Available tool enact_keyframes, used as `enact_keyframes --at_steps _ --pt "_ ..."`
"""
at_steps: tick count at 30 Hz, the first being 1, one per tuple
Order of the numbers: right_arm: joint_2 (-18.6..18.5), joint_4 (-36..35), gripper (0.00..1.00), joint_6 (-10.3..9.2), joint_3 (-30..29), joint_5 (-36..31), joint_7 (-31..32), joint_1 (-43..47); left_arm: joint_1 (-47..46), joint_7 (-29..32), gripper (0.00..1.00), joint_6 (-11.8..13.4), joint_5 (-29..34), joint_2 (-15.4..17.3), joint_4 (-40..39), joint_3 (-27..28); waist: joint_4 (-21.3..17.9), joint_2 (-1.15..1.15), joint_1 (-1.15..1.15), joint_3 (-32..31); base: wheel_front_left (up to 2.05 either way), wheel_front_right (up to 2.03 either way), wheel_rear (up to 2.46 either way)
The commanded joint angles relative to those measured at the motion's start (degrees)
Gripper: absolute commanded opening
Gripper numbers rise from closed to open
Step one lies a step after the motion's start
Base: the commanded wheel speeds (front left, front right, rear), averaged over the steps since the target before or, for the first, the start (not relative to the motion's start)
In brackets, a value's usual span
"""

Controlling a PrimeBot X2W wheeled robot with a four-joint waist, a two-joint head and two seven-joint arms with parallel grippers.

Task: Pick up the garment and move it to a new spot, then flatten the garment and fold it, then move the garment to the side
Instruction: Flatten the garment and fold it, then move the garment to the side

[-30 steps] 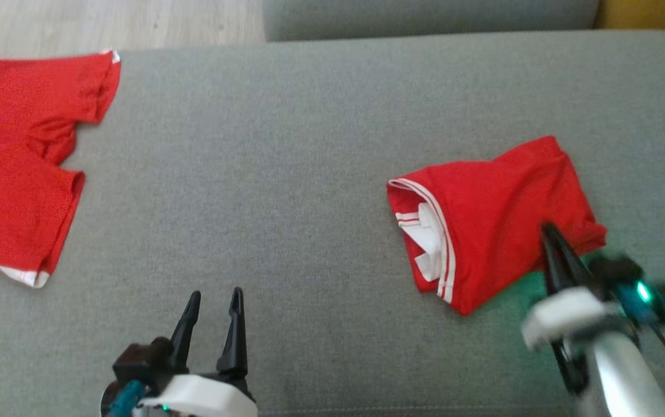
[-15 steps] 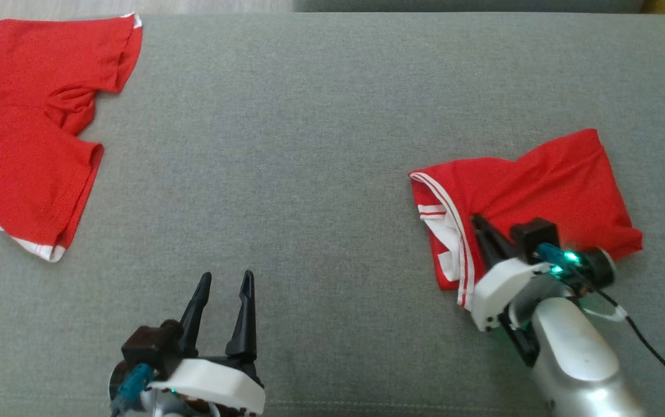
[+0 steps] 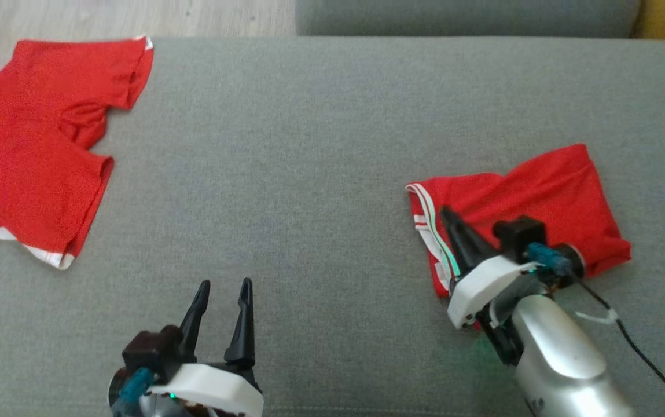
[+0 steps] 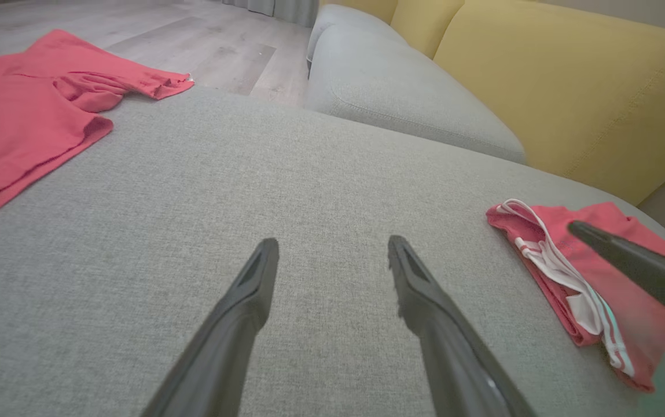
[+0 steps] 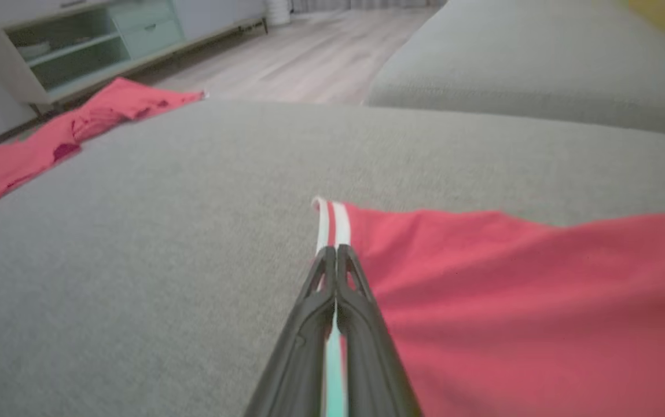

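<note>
A folded red garment [image 3: 546,188] with a white-striped edge lies on the right of the grey sofa cushion [image 3: 309,145]; it is also in the left wrist view [image 4: 621,301] and the right wrist view [image 5: 511,289]. My right gripper [image 3: 443,209] is shut, its tips over the striped edge [image 5: 337,249], and I see no cloth pinched between them. In the left wrist view the right gripper [image 4: 575,226] hovers just above the cloth. My left gripper [image 3: 224,284] stands open over bare cushion near the front edge [image 4: 333,243], holding nothing.
A second red garment [image 3: 25,150] lies spread at the cushion's far left corner, partly over the edge. A yellow backrest [image 4: 569,75] and another grey cushion [image 4: 396,87] lie beyond. Wooden floor [image 3: 106,17] shows at the back left. A black cable [image 3: 639,347] trails from my right arm.
My shut right gripper has moved left across the folded garment, from its near right part to the striped edge. The head view has shifted. The left gripper stays open in place.
</note>
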Motion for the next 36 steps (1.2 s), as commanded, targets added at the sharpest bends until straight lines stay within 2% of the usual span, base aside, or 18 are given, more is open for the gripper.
enact_keyframes --at_steps 1,3,4,5,6,7,8,9,10,12,17,25,36 --pt "0.21 -2.33 0.0 -0.04 0.18 0.41 -1.66 -0.01 -0.94 -0.7 1.0 0.31 -0.37 -0.3 -1.63 2.01 -0.43 0.0 0.0 -1.18 0.0 0.0 0.0" --pt "0.21 -3.74 0.0 -0.04 -2.15 -0.18 -3.64 1.41 -0.37 -0.7 1.0 0.42 -0.21 -0.3 -1.74 2.69 -0.83 0.0 0.0 -2.42 0.0 0.0 0.0" --pt "0.21 -4.84 0.13 -0.04 -3.75 -1.01 -4.48 2.34 -0.09 -0.7 1.0 0.43 0.0 -0.3 -1.82 3.03 -1.03 0.0 0.0 -3.01 0.0 0.0 0.0" --pt "0.21 -6.19 0.34 -0.04 -5.34 -2.03 -5.12 3.45 0.21 -0.7 1.0 0.44 0.18 -0.3 -1.92 3.41 -1.28 0.0 0.0 -3.61 0.0 0.0 0.0" --pt "0.21 -7.88 0.49 -0.04 -6.98 -3.27 -5.58 4.72 0.49 -0.7 1.0 0.4 0.44 -0.3 -2.0 3.78 -1.51 0.0 0.0 -4.16 0.0 0.0 0.0" --pt "0.21 -9.81 0.81 -0.04 -8.61 -4.73 -5.87 6.2 0.75 -0.7 1.0 0.3 0.74 -0.3 -2.05 4.16 -1.73 0.0 0.0 -4.79 0.0 0.0 0.0" --pt "0.21 -11.89 1.0 -0.04 -9.79 -5.95 -6.03 7.91 1.05 -0.7 1.0 0.22 0.98 -0.3 -2.03 4.57 -1.95 0.0 0.0 -5.43 0.0 0.0 0.0" --pt "0.21 -14.21 1.0 -0.04 -10.9 -6.98 -6.11 9.67 1.39 -0.7 1.0 0.13 1.24 -0.3 -1.96 5.03 -2.2 0.0 0.0 -6.07 0.0 0.0 0.0" --pt "0.21 -19.97 1.0 -0.04 -13.32 -8.8 -6.15 13.37 2.05 -0.7 1.0 -0.07 1.87 -0.3 -1.82 6.03 -2.72 0.0 0.0 -7.2 0.0 0.0 0.0" --pt "0.21 -24.41 1.0 -0.04 -15.41 -9.49 -6.17 17.09 2.61 -0.7 1.0 -0.33 2.75 -0.3 -1.66 7.07 -3.12 0.0 0.0 -7.85 0.0 0.0 0.0" --pt "0.21 -30.67 1.0 -0.04 -20.76 -11.65 -6.18 23.87 3.92 -0.7 1.0 -1.48 4.51 -0.3 -0.84 9.79 -3.76 0.0 0.0 -9.36 0.0 0.0 0.0" --pt "0.21 -32.16 1.0 -0.04 -23.39 -9.82 -6.18 29.11 6.52 -0.7 1.0 -2.1 5.14 -0.3 -0.87 11.69 -3.97 0.0 0.0 -10.97 0.0 0.0 0.0" --pt "0.08 -30.27 1.0 -0.04 -23.32 -8.93 -6.19 28.53 7.77 -0.7 1.0 -2.14 5.16 -0.3 -1.5 10.76 -2.45 0.0 0.0 -11.12 0.0 0.0 0.0"
